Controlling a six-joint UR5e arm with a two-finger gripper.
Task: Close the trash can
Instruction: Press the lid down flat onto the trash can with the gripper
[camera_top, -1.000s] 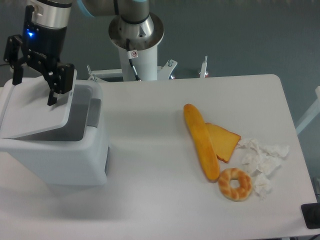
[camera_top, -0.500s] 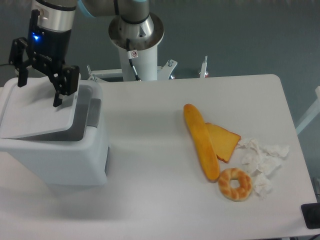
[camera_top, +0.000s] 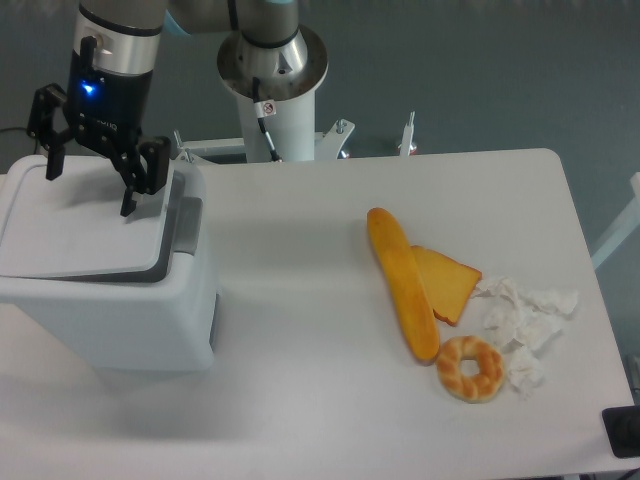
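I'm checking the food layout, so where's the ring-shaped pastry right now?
The ring-shaped pastry lies near the table's front right, just below the tip of the long bread loaf and beside the crumpled paper.

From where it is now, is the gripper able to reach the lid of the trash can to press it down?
Probably yes. The open gripper hangs directly over the far part of the lid, and nothing lies between them. The baguette and the other food sit far off to the side on the table.

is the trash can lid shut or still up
Nearly shut: the lid lies almost flat on the trash can, a thin grey gap on its right edge.
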